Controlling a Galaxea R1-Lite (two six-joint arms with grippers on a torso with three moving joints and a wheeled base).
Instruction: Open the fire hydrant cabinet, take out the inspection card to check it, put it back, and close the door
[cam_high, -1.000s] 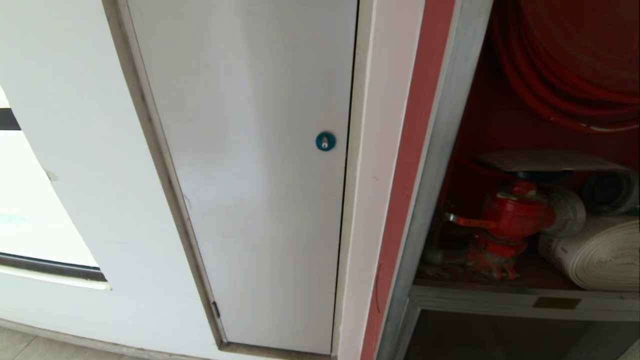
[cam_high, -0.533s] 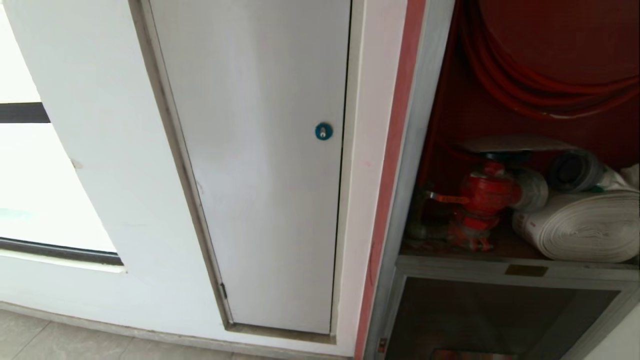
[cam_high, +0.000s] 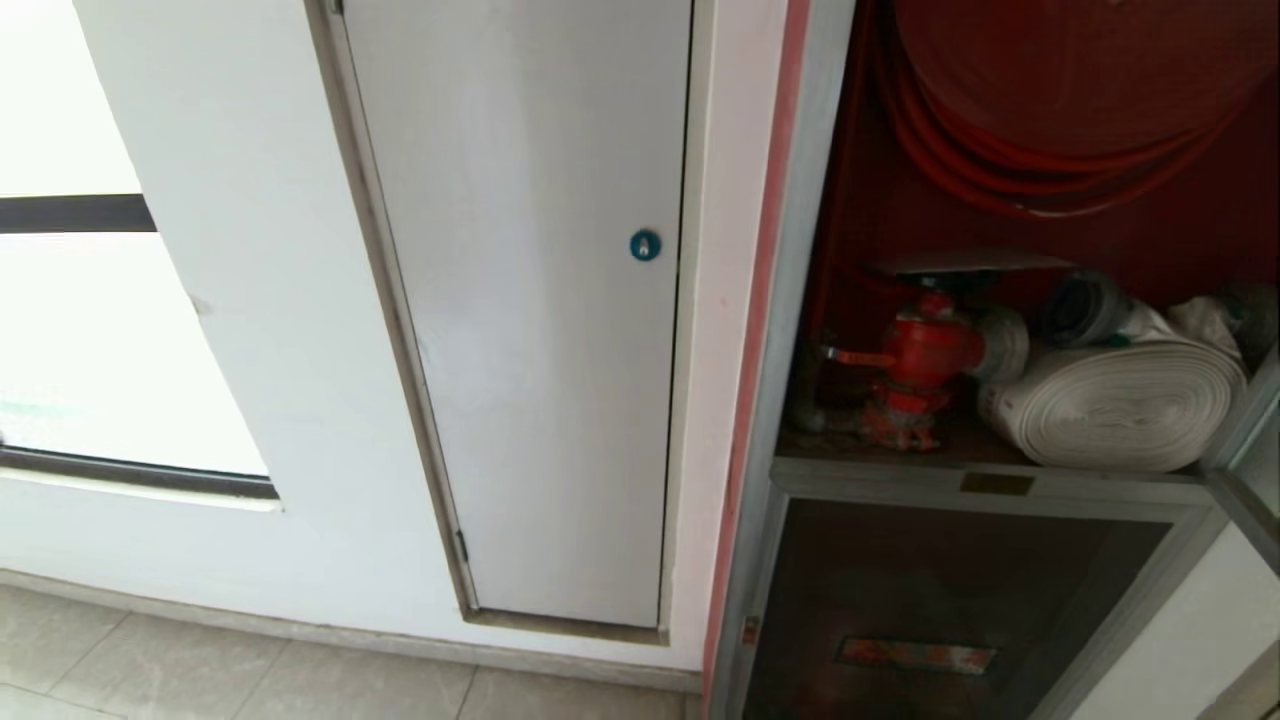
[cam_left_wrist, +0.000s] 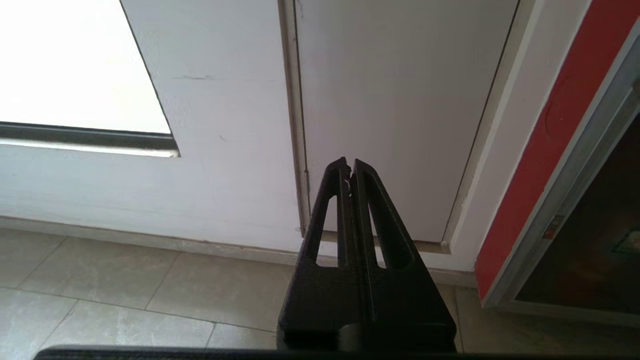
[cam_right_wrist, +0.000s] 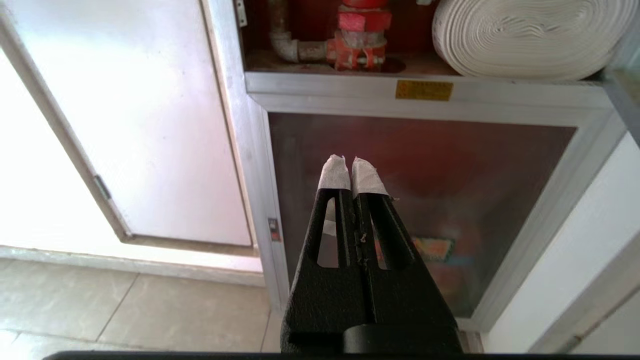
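Since the earlier frame the whole head view has shifted: the camera has pulled back and turned, so more of the fire hydrant cabinet (cam_high: 1000, 300) and more floor (cam_high: 200, 660) show now; the things themselves have not moved.

Both arms are outside the head view. In its wrist view the left pincer (cam_left_wrist: 349, 167) is closed with nothing between its fingers, and it points at the plain white panel (cam_high: 540, 300) with the blue round lock (cam_high: 645, 245), not at the cabinet. The right pincer (cam_right_wrist: 348, 165), with white tape on its tips, is also closed and holds nothing. It points straight at the lower glass pane (cam_right_wrist: 425, 200) of the cabinet, below the crossbar (cam_right_wrist: 425, 95) with the small brass plate (cam_right_wrist: 424, 90), and it is well apart from it.

The cabinet stands at the right of the white panel, tall and upright, so the right arm seems the nearer one for the next move. Its upper part looks open: the red coiled hose (cam_high: 1060, 110), the red hydrant valve (cam_high: 920, 360) and the white rolled hose (cam_high: 1110, 405) are seen directly. At the right edge a frame piece, perhaps the swung-out door (cam_high: 1245, 470), shows only partly. I cannot see any inspection card with certainty.
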